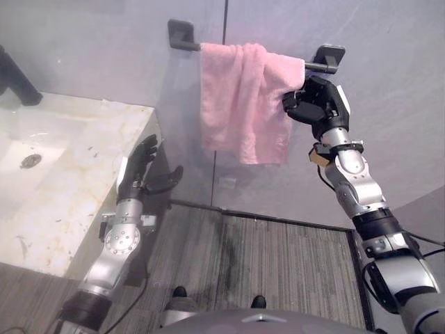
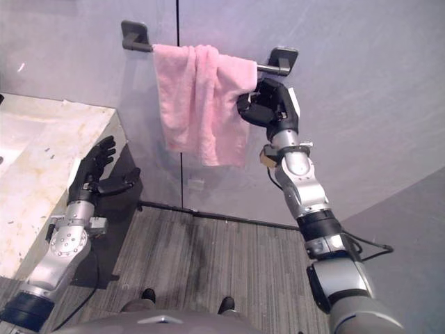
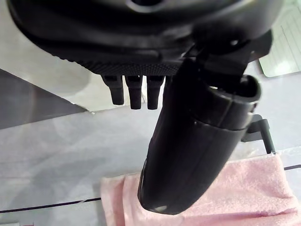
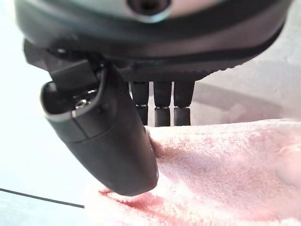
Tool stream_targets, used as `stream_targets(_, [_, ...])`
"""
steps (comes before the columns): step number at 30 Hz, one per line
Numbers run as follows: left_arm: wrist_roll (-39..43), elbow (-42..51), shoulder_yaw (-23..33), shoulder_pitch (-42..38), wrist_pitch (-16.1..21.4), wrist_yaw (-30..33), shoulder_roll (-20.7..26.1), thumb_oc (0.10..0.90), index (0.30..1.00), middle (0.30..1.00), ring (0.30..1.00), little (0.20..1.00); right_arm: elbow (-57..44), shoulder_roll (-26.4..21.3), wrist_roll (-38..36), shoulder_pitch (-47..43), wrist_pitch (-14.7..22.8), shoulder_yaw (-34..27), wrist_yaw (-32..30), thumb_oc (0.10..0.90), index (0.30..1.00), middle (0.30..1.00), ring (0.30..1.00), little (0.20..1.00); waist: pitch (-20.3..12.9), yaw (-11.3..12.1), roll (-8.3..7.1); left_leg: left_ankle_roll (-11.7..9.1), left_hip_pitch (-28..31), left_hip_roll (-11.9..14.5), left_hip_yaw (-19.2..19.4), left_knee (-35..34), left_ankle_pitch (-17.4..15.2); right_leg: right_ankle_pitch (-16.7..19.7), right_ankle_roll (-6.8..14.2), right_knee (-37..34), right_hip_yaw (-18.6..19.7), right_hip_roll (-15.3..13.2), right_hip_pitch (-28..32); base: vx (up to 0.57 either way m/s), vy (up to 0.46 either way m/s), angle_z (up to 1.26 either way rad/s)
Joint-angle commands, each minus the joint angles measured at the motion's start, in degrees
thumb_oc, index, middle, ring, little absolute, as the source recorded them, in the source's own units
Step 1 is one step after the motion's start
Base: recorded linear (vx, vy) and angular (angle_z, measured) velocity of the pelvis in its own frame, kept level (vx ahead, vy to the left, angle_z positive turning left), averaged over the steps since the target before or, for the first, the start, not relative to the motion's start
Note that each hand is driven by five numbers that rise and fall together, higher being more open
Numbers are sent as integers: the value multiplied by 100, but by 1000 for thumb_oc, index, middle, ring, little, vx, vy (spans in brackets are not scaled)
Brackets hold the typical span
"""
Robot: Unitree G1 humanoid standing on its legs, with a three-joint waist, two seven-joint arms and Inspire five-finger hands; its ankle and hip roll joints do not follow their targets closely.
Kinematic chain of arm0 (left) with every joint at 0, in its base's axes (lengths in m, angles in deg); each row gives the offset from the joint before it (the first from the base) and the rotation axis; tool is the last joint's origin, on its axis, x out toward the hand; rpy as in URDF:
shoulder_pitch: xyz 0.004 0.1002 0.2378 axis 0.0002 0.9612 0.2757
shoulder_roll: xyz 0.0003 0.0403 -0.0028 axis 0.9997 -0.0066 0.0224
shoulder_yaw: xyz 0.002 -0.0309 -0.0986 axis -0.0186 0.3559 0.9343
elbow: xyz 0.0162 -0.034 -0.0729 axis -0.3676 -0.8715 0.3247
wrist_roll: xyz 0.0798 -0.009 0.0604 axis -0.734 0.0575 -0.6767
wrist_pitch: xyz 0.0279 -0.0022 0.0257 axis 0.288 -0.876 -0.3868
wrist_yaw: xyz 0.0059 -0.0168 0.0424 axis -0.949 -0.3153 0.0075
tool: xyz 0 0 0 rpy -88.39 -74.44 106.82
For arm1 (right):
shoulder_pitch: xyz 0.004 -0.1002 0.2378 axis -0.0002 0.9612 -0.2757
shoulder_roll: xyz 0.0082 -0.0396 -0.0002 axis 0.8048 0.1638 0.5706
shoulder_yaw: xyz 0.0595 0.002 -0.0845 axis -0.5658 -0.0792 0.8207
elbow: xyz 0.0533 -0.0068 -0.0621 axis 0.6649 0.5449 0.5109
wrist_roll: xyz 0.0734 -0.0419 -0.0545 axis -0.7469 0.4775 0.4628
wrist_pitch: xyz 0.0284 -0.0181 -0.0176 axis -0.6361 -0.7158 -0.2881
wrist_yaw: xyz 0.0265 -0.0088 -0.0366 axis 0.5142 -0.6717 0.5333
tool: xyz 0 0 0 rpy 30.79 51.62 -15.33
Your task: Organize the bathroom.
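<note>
Pink terry towel (image 1: 240, 104), soft and rumpled, draped over a dark wall rail (image 2: 272, 67) with blocky brackets. Right hand (image 1: 313, 103) at its rail-side edge, thumb and fingers pinching the cloth. Left hand (image 2: 97, 170) low beside the pale stained stone counter (image 1: 83, 177), fingers relaxed, holding nothing.

Pink towel (image 1: 240, 97) drapes over the wall rail (image 1: 316, 67) (dark brackets).

A towel (image 1: 240, 97) is hanging over a wall rail (image 1: 316, 67), with the right robot hand (image 1: 316, 103) at its right edge; a sink surface (image 1: 62, 174) is lying to the left.
</note>
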Motion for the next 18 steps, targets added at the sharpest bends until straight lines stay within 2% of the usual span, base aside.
stream_targets(1, [64,587,320,-759,799,-224,300,800,900,900,900,900,-484,-189,210,-432,638,199,-97,400,300,300,300,300,-552,-195,81,171,47,-195,-43,-21,-312,-402,-19,-1,215,261,216,0,0,0])
stream_targets(2, [76,583,320,-772,792,-234,304,800,900,900,900,900,-489,-189,214,-431,636,194,-100,400,300,300,300,300,-547,-193,80,171,46,-195,-44,-21,-312,-402,-19,-1,214,262,216,0,0,0])
stream_targets(5, [217,565,108,-1509,531,-469,306,800,900,900,900,900,-562,-44,239,-349,587,339,-9,400,300,300,300,300,-594,-353,119,195,68,-209,-16,-21,-315,-402,2,-1,255,263,207,12,5,0])
stream_targets(6, [427,616,-13,-1890,245,-358,273,800,900,900,900,900,-549,-5,185,-320,575,395,136,400,300,300,300,300,-617,-422,132,201,76,-210,-2,-21,-317,-399,14,-1,277,261,196,47,15,-2])
stream_targets(8, [459,518,-104,-2278,224,-296,271,800,900,900,900,900,-505,98,195,-267,590,477,274,400,300,300,300,300,-648,-501,150,205,90,-215,22,-21,-327,-398,38,-1,305,260,185,53,12,-4])
stream_targets(9, [517,446,-159,-2588,29,-80,260,800,900,900,900,900,-454,181,201,-251,601,575,393,400,300,300,300,300,-671,-563,161,204,100,-210,57,-21,-327,-399,45,-1,329,264,174,59,13,-6])
stream_targets(10, [792,256,-190,-2881,46,-122,277,800,900,900,900,900,-499,292,232,-240,554,693,411,400,300,300,300,300,-696,-636,172,208,104,-217,93,-21,-326,-401,60,-1,373,272,154,50,10,-9])
stream_targets(14, [1085,83,-217,-3307,-160,-349,263,800,900,900,900,900,-473,471,283,-329,493,893,523,400,300,300,300,300,-729,-740,206,201,101,-192,187,-21,-311,-414,37,-1,437,296,119,18,8,-18])
stream_targets(18, [1002,-240,-269,-3716,-454,-170,416,800,900,900,900,900,-361,600,225,-538,466,1077,562,400,300,300,300,300,-739,-805,257,194,121,-180,264,-21,-317,-455,23,-1,485,321,130,6,11,-8])
